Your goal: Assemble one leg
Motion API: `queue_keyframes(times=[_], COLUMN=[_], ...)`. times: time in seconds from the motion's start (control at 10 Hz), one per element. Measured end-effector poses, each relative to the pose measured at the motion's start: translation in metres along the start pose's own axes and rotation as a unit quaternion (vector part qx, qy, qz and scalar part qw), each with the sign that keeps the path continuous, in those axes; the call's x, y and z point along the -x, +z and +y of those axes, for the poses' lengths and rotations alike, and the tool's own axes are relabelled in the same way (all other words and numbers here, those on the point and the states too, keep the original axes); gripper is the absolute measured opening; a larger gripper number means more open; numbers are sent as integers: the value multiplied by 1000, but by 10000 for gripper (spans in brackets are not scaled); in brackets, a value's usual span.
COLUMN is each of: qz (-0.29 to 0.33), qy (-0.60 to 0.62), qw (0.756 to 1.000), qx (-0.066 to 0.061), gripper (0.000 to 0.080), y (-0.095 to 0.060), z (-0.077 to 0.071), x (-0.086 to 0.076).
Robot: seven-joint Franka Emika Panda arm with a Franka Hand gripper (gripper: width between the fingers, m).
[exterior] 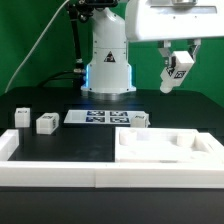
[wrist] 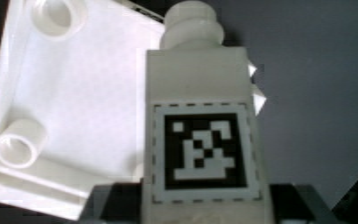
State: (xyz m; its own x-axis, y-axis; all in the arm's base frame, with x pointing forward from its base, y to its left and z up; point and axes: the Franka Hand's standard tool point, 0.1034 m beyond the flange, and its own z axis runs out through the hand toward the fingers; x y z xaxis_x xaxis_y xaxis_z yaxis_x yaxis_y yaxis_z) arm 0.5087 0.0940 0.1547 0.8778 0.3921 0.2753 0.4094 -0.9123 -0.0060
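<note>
My gripper [exterior: 178, 62] is high above the table at the exterior view's right, shut on a white leg [exterior: 179, 73] whose black-and-white tag faces the camera. In the wrist view the leg [wrist: 202, 110] stands long between my dark fingers [wrist: 115, 206], its tag near the gripper [wrist: 202, 202] and its rounded peg end pointing away. Behind it lies the large flat white piece [wrist: 69, 90] with round sockets. That piece [exterior: 165, 150] lies on the table below the gripper.
Three more white legs lie on the black table: two at the exterior view's left [exterior: 22, 117] [exterior: 46, 123], one by the marker board [exterior: 141, 120]. The marker board [exterior: 100, 117] lies before the robot base [exterior: 108, 65]. A white wall [exterior: 50, 170] runs along the front.
</note>
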Motion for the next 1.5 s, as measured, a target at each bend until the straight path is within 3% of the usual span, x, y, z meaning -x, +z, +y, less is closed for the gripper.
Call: queue_keyframes(times=[0.1,0.2,0.3,0.4,0.5,0.7,0.8,1.1,1.2,1.5], qz=[37,57,103,124,127,124,116,129,135,134], qy=[-3,-1,-12,-11,-10,-1,16,26,27,28], qw=[999,998,993,990,990,990,992,991,990,990], qx=[11,18,47,64,67,62,47,27,26,25], gripper=[292,292,292,292,292,292,292,292,292,292], y=[4,9,9,11,13,14,18,26,30,33], z=[14,18,31,40,42,39,27,12,13,14], x=[-13,-28,-40,-37,-34,-34,-38,-82,-92,-91])
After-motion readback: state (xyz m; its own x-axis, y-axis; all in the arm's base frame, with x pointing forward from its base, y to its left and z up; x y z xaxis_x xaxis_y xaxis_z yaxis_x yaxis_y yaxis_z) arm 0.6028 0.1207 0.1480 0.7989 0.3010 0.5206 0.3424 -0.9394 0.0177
